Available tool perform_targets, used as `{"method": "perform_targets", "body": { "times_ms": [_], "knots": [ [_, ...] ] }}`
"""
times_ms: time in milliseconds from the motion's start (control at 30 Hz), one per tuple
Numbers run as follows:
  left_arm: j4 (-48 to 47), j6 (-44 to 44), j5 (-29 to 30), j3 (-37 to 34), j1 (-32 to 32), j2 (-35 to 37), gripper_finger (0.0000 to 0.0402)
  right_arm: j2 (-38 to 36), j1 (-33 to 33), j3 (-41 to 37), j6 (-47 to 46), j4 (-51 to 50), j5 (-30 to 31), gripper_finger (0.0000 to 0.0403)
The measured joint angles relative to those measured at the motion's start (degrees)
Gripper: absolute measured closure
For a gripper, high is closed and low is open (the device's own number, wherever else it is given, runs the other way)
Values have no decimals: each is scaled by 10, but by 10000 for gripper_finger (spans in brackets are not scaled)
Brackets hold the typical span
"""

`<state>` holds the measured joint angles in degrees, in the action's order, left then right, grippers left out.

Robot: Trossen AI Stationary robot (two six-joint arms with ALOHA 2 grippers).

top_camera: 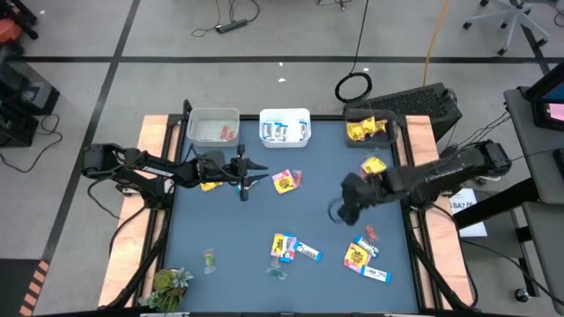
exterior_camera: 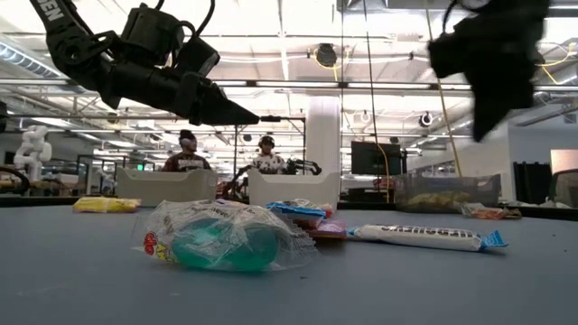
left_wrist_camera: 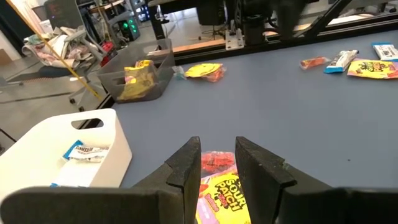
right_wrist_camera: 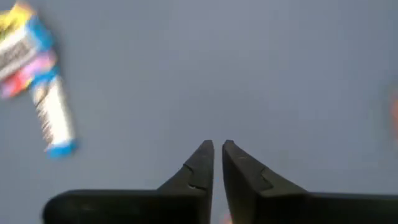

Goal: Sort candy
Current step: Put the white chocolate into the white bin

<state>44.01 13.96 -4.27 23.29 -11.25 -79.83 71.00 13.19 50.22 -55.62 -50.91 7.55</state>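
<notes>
While the candy waits all over the blue table (top_camera: 264,211), both arms hang above it, and neither one holds a sweet.

Just left of the middle, the left gripper (top_camera: 256,180) hangs over the table with its fingers part way open and nothing between them. It points toward three o'clock, right at a yellow packet (top_camera: 284,181) with a small red sweet just beside it. I think it is lined up there so it can grab that packet next.

Up at twelve o'clock stand three bins. The clear bin (top_camera: 213,126) has red sweets, the white bin (top_camera: 285,128) has blue-and-white bars, and the dark bin (top_camera: 370,129) has yellow packets. So each kind gets its own home.

Down at six o'clock lie more packets and a blue-and-white bar (top_camera: 307,252), plus a greenish sweet (exterior_camera: 221,236) in clear wrap.

Over at three o'clock, the right gripper (top_camera: 351,198) points down at bare table with its fingers almost shut, only a thin gap showing. More sweets (top_camera: 366,262) lie near it at five o'clock. Lots are not sorted yet.
</notes>
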Motion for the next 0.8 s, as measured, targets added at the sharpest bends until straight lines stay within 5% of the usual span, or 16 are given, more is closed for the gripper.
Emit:
{"method": "perform_targets", "body": {
  "times_ms": [200,467,800],
  "knots": [
    [1,1,0,0,-1,0,295,43,112,0,-145,-11,-59,306],
    [1,4,0,0,-1,0,295,128,177,0,-231,-18,-131,216],
    [1,5,0,0,0,0,295,190,186,0,-234,-18,-231,199]
  ]
}}
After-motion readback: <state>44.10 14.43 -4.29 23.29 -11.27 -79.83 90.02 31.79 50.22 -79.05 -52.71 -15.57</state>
